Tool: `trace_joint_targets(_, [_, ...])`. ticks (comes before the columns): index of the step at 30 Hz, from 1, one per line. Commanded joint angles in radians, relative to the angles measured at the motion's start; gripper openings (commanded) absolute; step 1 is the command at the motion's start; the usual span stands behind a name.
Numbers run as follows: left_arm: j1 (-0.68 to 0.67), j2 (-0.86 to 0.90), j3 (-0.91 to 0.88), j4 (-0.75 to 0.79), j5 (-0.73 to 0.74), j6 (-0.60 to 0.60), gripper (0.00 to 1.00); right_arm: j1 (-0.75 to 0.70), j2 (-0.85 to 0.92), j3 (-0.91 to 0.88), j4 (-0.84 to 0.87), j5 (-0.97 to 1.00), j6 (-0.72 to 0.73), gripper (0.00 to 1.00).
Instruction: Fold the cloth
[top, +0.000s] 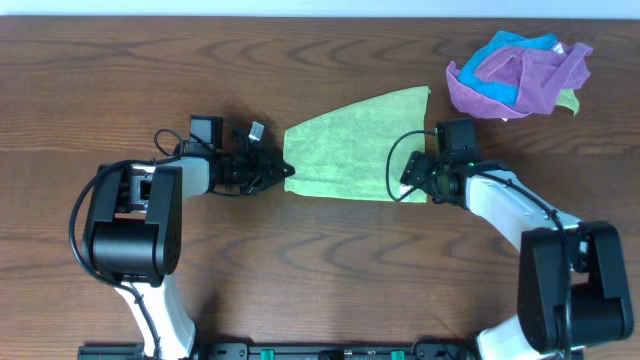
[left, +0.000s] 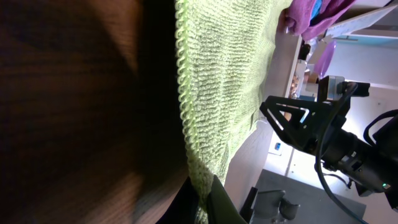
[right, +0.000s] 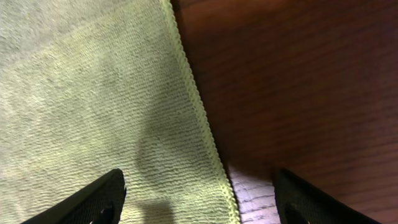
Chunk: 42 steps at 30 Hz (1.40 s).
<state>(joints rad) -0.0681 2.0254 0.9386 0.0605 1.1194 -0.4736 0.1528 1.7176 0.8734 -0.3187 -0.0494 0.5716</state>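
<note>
The lime-green cloth (top: 350, 150) lies on the wooden table between the two arms, its far right corner pointing to the back. My left gripper (top: 288, 172) is shut on the cloth's near left corner; the left wrist view shows the stitched edge (left: 183, 106) running into the closed fingers (left: 208, 202). My right gripper (top: 412, 185) is open at the cloth's near right corner. In the right wrist view its two dark fingers straddle the cloth's right edge (right: 205, 134), one over the cloth (right: 93, 112) and one over bare wood (right: 199, 199).
A heap of purple (top: 510, 80) and bright blue (top: 515, 45) cloths lies at the back right, with a bit of green under it. Dark wooden table (top: 300, 270) all round.
</note>
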Motion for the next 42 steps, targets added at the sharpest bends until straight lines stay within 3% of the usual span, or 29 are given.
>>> trace_joint_targets(1, [0.009,0.011,0.006,-0.005,0.004,0.010,0.06,0.000,0.006,-0.007,0.001,-0.024,0.027,0.75])
trace_joint_targets(8, [0.009,0.011,0.006,-0.005,0.008,0.010,0.06,0.026,0.009,-0.007,-0.014,-0.063,0.060,0.62])
trace_joint_targets(11, [0.009,0.011,0.006,-0.005,0.023,0.010,0.06,0.050,0.017,-0.008,-0.013,-0.063,0.069,0.51])
trace_joint_targets(14, [0.009,0.011,0.006,-0.005,0.035,0.010,0.06,0.065,0.026,-0.008,-0.008,-0.059,0.071,0.31])
trace_joint_targets(17, [0.009,0.011,0.006,-0.005,0.053,0.010,0.06,0.069,0.029,-0.008,-0.005,-0.058,0.071,0.04])
trace_joint_targets(18, [0.009,0.010,0.006,-0.005,0.055,0.010,0.06,0.069,0.028,-0.008,-0.003,-0.059,0.071,0.01])
trace_joint_targets(28, [0.009,-0.089,0.006,-0.006,0.071,0.013,0.06,0.070,-0.072,0.004,0.004,-0.060,0.061,0.01])
trace_joint_targets(42, [0.033,-0.481,0.007,-0.090,0.014,-0.093,0.06,0.177,-0.513,0.005,-0.045,-0.081,0.060,0.01])
